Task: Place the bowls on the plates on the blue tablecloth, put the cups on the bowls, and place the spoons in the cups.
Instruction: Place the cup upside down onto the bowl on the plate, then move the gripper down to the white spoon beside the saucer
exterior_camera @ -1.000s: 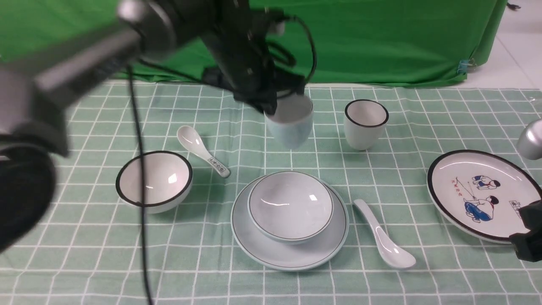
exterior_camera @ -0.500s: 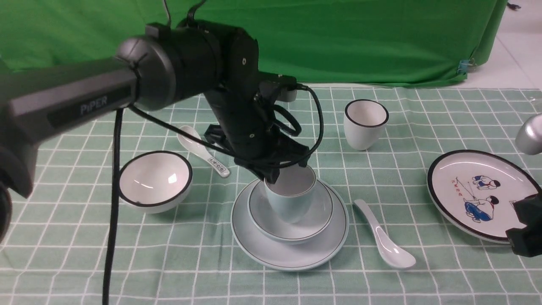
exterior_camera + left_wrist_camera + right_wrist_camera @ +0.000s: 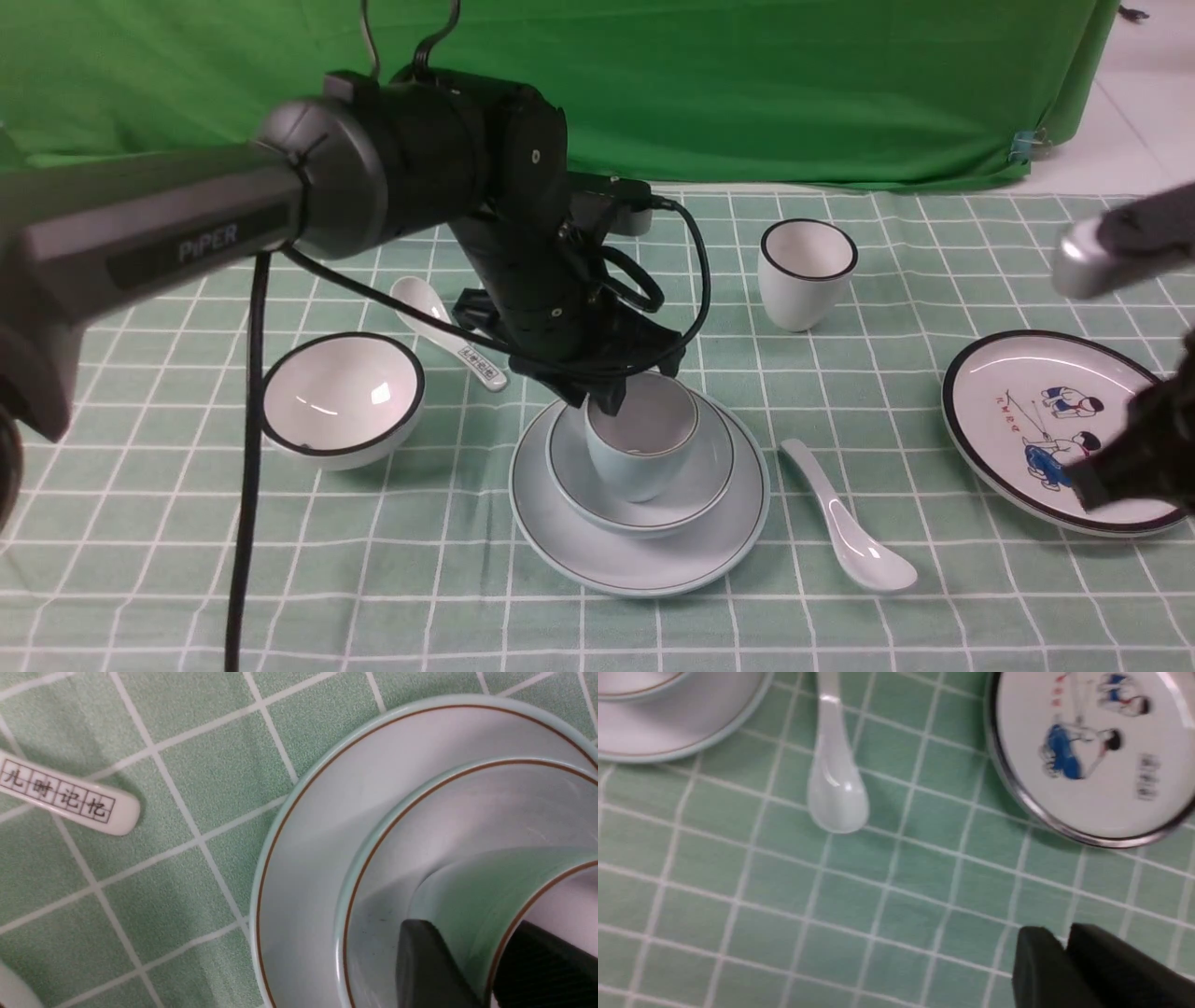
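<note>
- Left claw [image 3: 602, 403] at centre frame, narrowly parted and opening around the rim of the pale-blue cup [image 3: 642, 448]. One finger [image 3: 427, 961] is outside the wall, the other inside.
- The cup is upright, low inside the pale-blue bowl [image 3: 705, 476]. I can't tell if its base touches.
- The bowl rests on the pale-blue plate [image 3: 560, 532], on the blue tablecloth [image 3: 187, 560].
- Right claw [image 3: 1066, 952] at the right edge, fingers slightly parted with nothing between them, above the near rim of the cartoon plate [image 3: 1036, 392].
- The plain spoon [image 3: 845, 523] lies just right of the blue plate.
- The white cup [image 3: 807, 273] stands upper right of centre, well apart.
- The white bowl [image 3: 342, 399] sits at left, with the marked spoon [image 3: 481, 364] beside it, partly behind the left arm.
</note>
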